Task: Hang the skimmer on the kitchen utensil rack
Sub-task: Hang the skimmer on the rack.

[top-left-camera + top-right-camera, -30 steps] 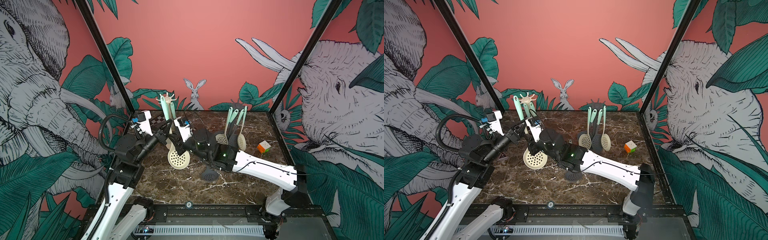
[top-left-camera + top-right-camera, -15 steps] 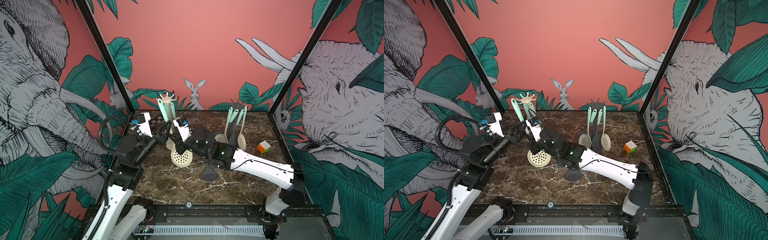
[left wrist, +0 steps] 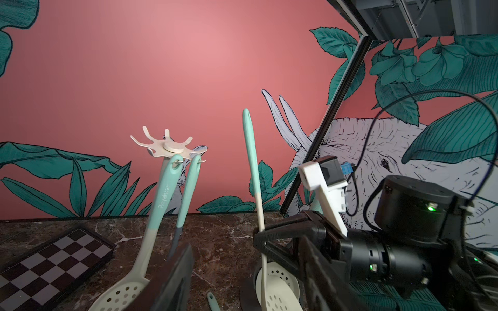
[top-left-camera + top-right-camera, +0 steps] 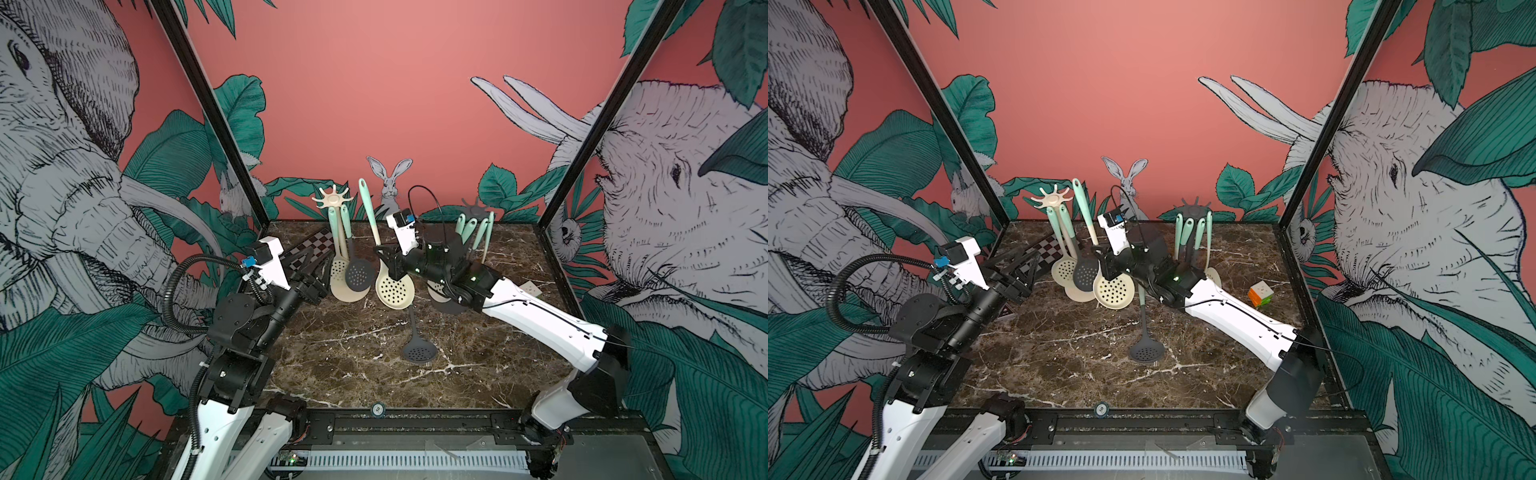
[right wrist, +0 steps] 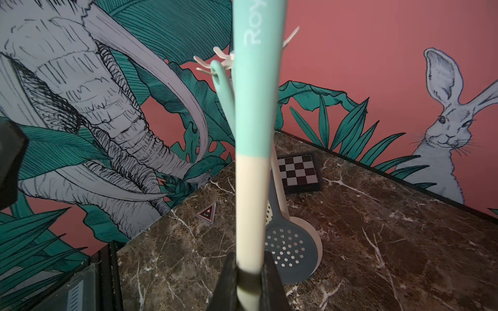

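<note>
— Backed off leftward with the left gripper (image 4: 318, 266), now spread wide. Left the skimmer (image 4: 392, 289) upright, clamped low on its stem by the right gripper (image 4: 384, 259), just right of the rack (image 4: 332, 200).
— Could miss the hook: loop far above a low grip, prone to sway.
— Could also bump the hung spoons (image 4: 356, 272) on that side. Ignore the dark ladle (image 4: 419, 352) lying nearer.
</note>
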Robot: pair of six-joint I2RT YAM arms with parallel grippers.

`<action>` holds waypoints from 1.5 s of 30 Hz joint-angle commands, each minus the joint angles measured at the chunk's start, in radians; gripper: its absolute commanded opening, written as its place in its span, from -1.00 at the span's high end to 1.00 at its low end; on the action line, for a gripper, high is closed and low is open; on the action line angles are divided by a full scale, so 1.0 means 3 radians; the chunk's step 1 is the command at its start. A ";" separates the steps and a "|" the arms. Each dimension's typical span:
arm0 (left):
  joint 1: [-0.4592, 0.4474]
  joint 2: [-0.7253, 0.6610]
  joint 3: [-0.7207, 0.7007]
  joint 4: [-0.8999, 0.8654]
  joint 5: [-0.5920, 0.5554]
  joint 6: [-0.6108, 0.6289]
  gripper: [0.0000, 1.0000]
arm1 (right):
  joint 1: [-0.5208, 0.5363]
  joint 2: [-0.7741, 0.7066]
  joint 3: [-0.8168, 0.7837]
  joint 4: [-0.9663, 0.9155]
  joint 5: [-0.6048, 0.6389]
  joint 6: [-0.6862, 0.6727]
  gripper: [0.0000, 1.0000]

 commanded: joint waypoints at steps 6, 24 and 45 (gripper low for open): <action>-0.0011 -0.0124 -0.0073 -0.0049 0.0128 0.0113 -0.29 | -0.0203 0.0197 0.0053 0.0104 -0.0787 0.0170 1.00; -0.0010 -0.0341 -0.0224 -0.0139 -0.0088 0.0198 -0.40 | -0.0292 0.0454 0.0073 0.0233 -0.1150 0.0235 1.00; -0.0013 -0.0270 -0.0183 -0.0100 0.0021 0.0201 -0.39 | -0.0433 0.0769 0.0325 0.0202 -0.1815 0.0153 1.00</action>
